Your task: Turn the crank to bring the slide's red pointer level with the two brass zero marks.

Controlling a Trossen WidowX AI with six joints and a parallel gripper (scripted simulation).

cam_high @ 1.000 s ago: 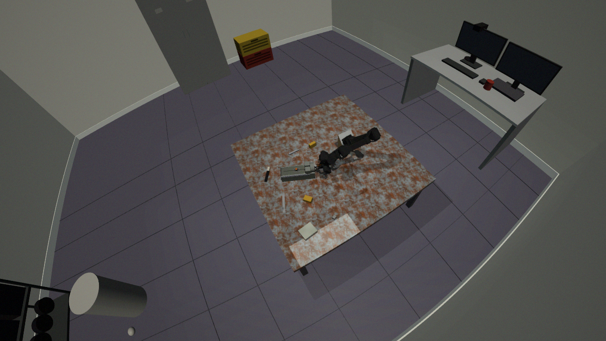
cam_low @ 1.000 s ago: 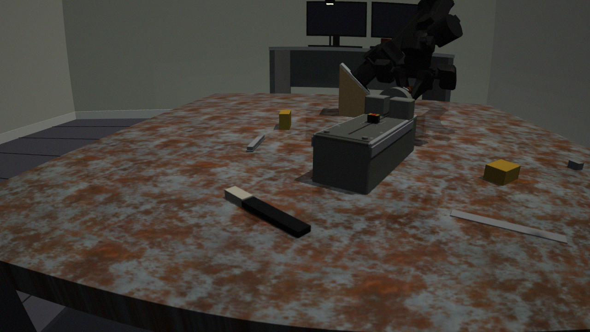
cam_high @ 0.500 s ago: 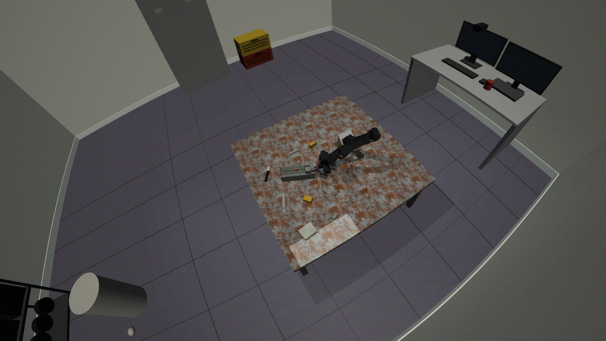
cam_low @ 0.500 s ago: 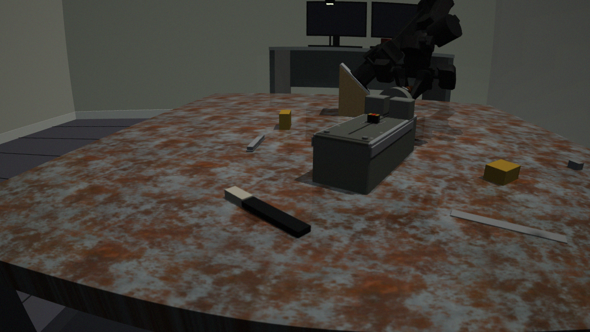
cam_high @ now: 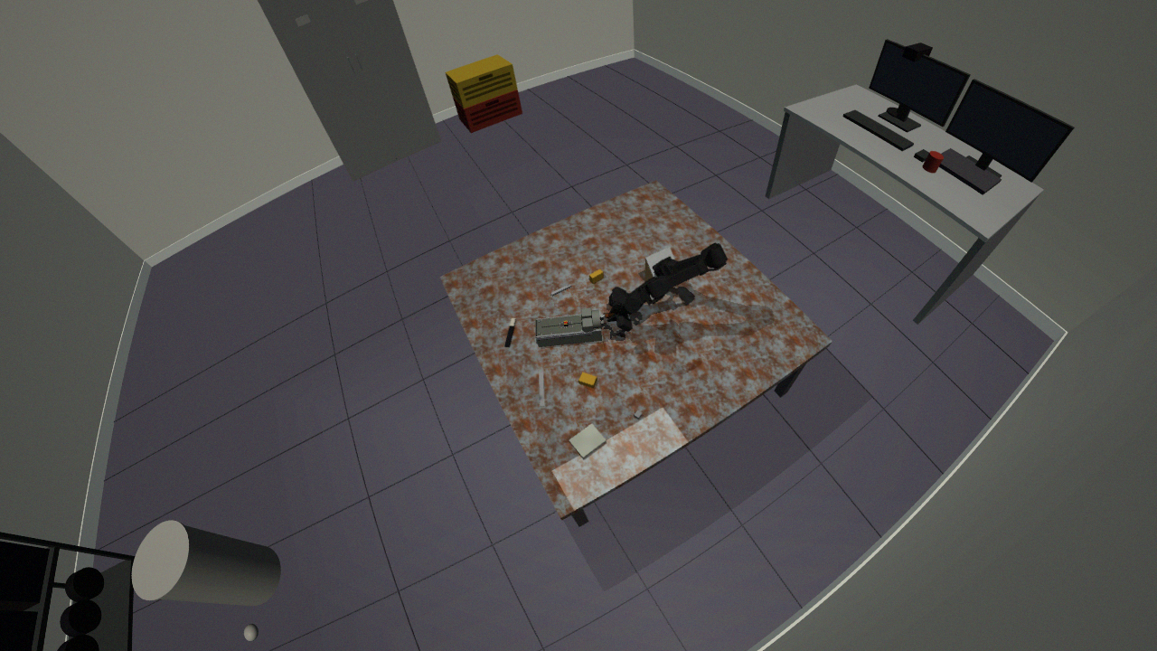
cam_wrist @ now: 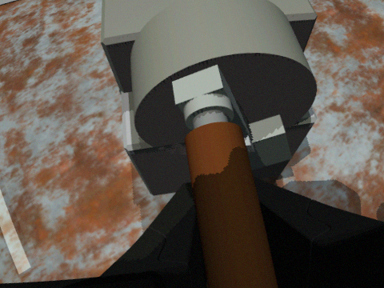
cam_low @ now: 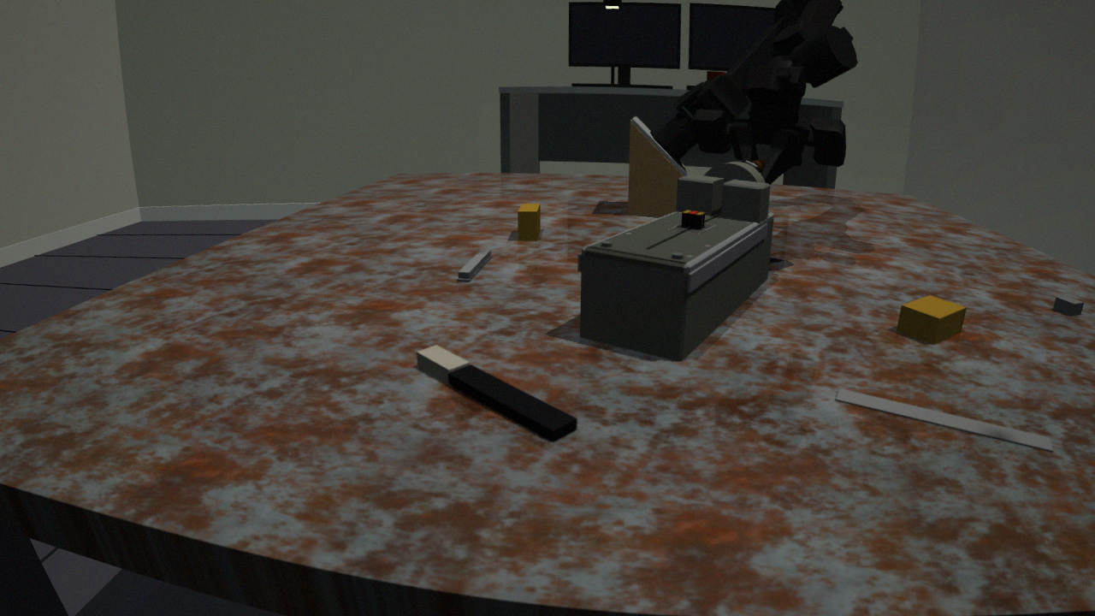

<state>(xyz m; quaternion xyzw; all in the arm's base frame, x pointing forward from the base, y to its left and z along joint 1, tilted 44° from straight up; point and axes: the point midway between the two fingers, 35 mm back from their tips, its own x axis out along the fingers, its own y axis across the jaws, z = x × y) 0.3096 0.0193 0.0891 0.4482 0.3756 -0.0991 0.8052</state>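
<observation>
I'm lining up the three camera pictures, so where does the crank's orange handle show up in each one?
Top: only a trace near the middle, by the gripper at the grey machine's right end.
Exterior: upper right, a small orange bit behind the machine.
Wrist: lower centre, large, the orange handle between the fingers.
Shared landmark: the grey machine.
</observation>
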